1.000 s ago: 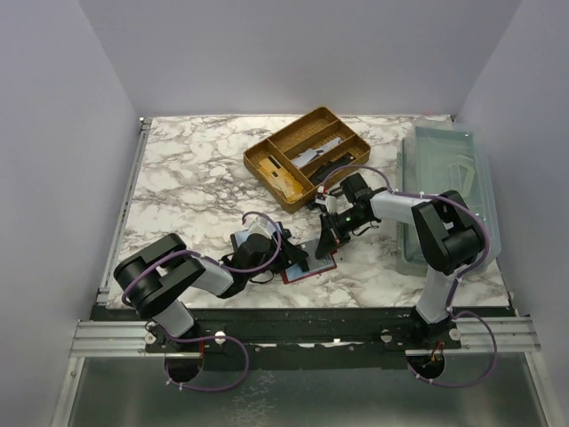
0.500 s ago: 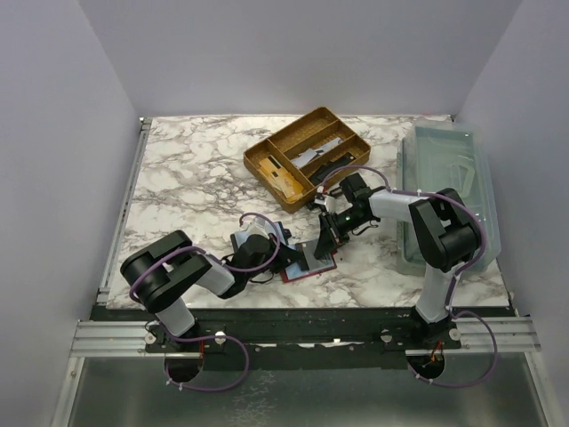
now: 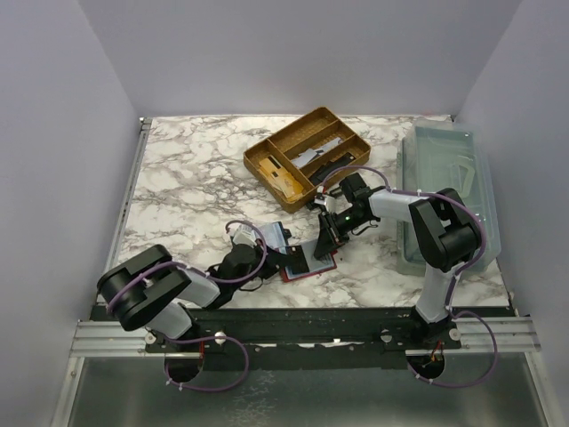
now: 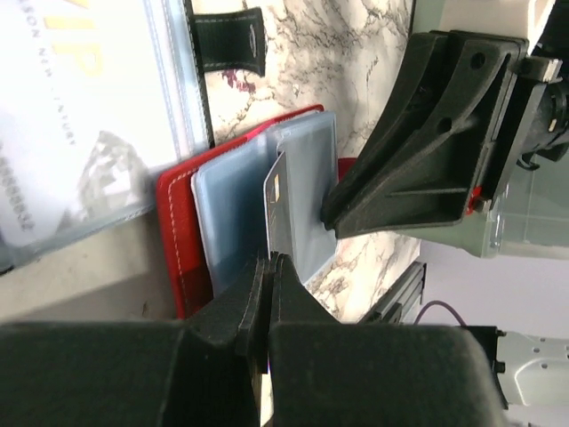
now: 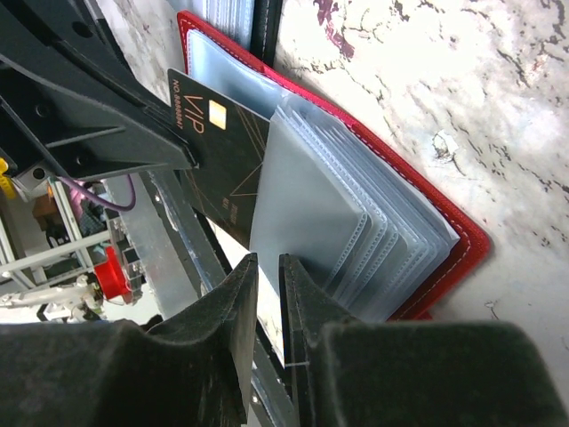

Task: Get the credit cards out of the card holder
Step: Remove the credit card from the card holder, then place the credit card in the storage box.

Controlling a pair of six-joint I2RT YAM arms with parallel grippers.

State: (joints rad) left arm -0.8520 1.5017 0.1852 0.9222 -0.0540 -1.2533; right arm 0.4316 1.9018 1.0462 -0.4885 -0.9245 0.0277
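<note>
Left tool closed on the near edge of a thin black credit card with gold VIP print. The card is partly out of the open red leather card holder, its far end tucked behind the front clear plastic sleeves. Right tool is at the sleeves' edge, fingers nearly together. The holder lies flat on the marble bench. A white VIP card under clear plastic lies just beside the holder.

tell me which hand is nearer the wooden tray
Right. The right hand sits just off the wooden tray's near corner; the left hand, pinching a credit card, is farther away by the red card holder's left edge.
</note>
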